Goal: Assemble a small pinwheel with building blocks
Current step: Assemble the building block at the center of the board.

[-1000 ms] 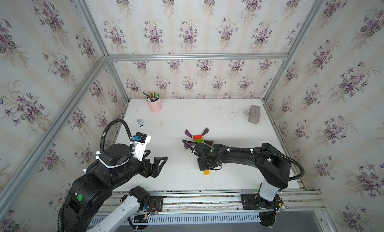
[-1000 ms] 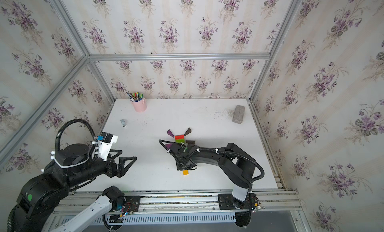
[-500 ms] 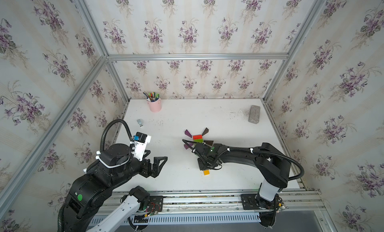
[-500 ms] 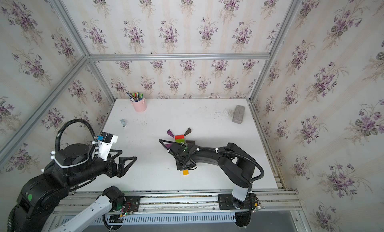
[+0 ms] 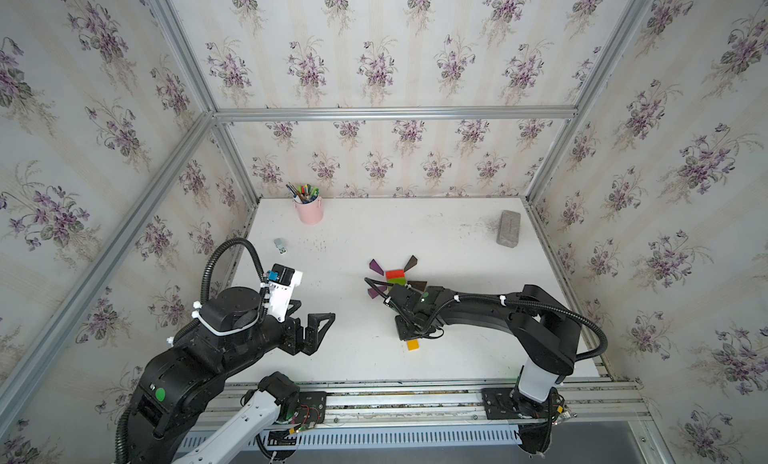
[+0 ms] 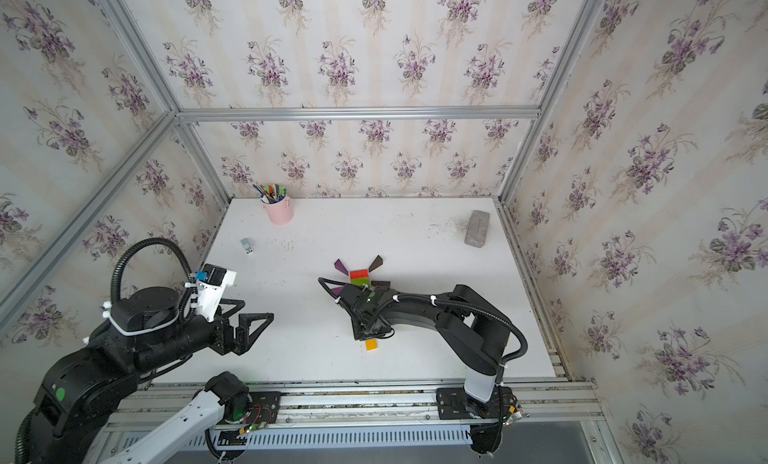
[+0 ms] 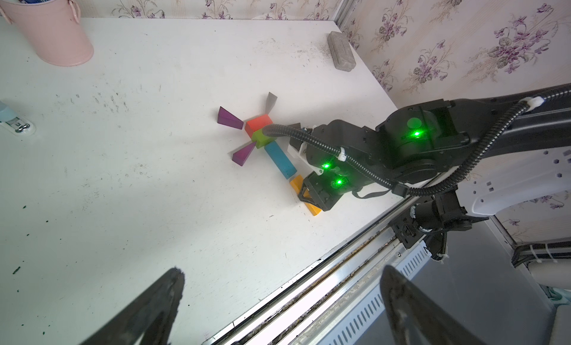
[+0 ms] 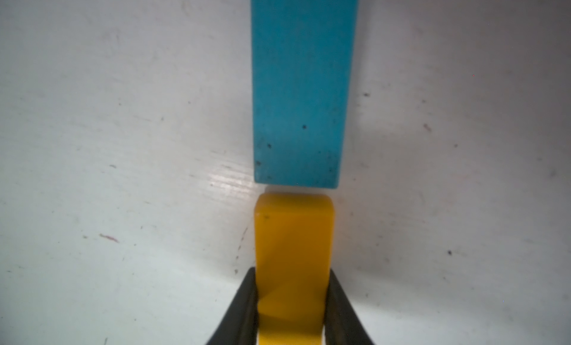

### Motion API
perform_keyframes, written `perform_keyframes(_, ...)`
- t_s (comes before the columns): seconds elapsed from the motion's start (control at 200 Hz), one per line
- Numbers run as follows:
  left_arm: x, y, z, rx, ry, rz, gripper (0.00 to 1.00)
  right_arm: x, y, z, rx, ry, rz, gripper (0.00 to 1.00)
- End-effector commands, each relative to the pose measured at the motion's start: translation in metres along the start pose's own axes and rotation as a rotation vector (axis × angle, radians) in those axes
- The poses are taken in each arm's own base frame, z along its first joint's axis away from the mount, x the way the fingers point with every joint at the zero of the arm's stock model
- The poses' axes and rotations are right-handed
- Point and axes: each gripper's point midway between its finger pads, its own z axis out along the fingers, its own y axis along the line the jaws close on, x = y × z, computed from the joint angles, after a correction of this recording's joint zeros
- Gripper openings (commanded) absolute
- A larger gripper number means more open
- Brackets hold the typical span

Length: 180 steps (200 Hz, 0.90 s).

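A white table (image 5: pixel 353 233) seen from above, with two black robot arms mounted on a rail along its front edge.

The right arm (image 5: pixel 478 312) rises from the rail near the front right corner and folds sharply at the elbow. Its forearm stretches low and nearly level toward the middle of the table. The wrist bends down, so the right fingers (image 8: pixel 245 309) point at the tabletop. They are clenched on the yellow bar (image 8: pixel 293 235), one finger pressed against each long side, partway along its length.

The yellow bar lines up end to end with the blue bar (image 8: pixel 299 80), with only a thin slit between them. Together they form the stem of the pinwheel (image 6: pixel 359 275), which lies flat near the table's middle. The blue bar butts against the green brick (image 7: pixel 261 138), which sits against the red brick (image 7: pixel 259 123). Two purple wedges (image 7: pixel 229 119) fan out toward the left edge and two brown wedges (image 5: pixel 410 263) toward the right edge.

The left arm (image 5: pixel 232 341) is bent up over the front left corner, forearm level and pointing toward the right edge. Its left fingers (image 5: pixel 321 322) are spread wide, grasping nothing, above the table and well apart from the pinwheel.

A pink pen cup (image 5: pixel 309 210) stands near the back left corner. A grey brick (image 5: pixel 508 228) lies near the back right corner.
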Motion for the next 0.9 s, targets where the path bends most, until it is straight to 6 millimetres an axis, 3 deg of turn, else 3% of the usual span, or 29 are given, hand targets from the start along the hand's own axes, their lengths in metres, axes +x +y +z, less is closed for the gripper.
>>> perform_keyframes(0.0,-0.0038,-0.0009,-0.0007,0.002,-0.015,0.002,0.99,-0.005,-0.007,0.0053,0.035,-0.021,0.01,0.29)
perform_keyframes(0.4,-0.0023,0.0003,0.0008,-0.002,-0.009,0.0,0.99,-0.0075,-0.0077,0.0043,0.034,-0.028,0.014,0.3)
perform_keyframes(0.53,-0.0023,0.0001,0.0009,-0.001,-0.009,-0.001,0.99,-0.0077,-0.0072,0.0049,0.034,-0.026,0.011,0.35)
perform_keyframes(0.684,-0.0022,-0.0005,0.0008,0.002,-0.009,-0.001,0.99,-0.0077,-0.0063,0.0048,0.032,-0.027,0.007,0.52)
perform_keyframes(0.694,-0.0024,-0.0004,0.0007,0.002,-0.009,-0.002,0.99,-0.0077,-0.0065,0.0049,0.033,-0.027,0.008,0.62)
perform_keyframes(0.704,-0.0022,-0.0002,0.0008,0.001,-0.008,-0.002,0.99,-0.0076,-0.0067,0.0048,0.034,-0.027,0.008,0.87)
perform_keyframes(0.719,-0.0021,-0.0002,0.0007,0.0,-0.008,-0.002,0.99,-0.0078,-0.0068,0.0045,0.034,-0.028,0.008,0.98)
perform_keyframes(0.894,-0.0022,-0.0003,0.0007,0.001,-0.008,-0.005,0.99,-0.0104,-0.0078,-0.0009,0.032,-0.05,0.015,1.0)
